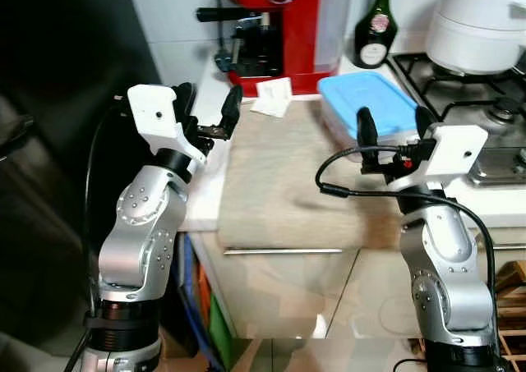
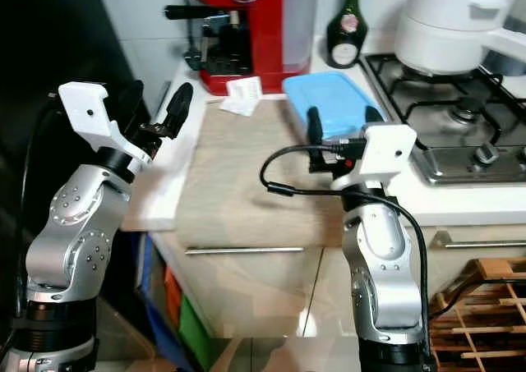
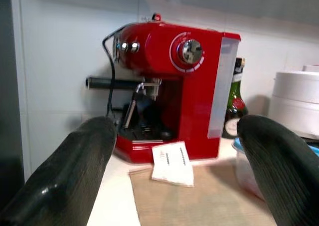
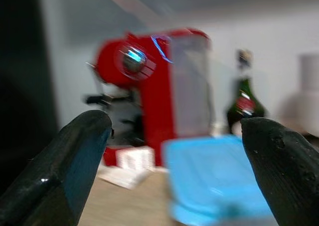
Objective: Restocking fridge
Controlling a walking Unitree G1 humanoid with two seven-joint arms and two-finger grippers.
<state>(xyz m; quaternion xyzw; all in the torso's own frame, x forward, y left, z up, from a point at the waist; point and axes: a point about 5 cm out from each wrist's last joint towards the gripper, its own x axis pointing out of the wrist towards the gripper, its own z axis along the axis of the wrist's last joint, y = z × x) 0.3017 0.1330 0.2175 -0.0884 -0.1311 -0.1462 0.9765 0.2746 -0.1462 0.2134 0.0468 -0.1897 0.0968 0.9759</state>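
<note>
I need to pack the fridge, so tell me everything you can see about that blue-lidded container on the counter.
The container is a shallow rectangular box with rounded corners, a light blue lid and a clear, plastic-looking body. The lid is on. It sits flat on the beige mat, beside the stove, in front of the green bottle. The right hand hovers open just before it, not touching.

Bright, even kitchen light; right wrist view blurred, others sharp

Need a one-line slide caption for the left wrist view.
Open left gripper faces a red coffee machine and paper packet on the counter.
</note>
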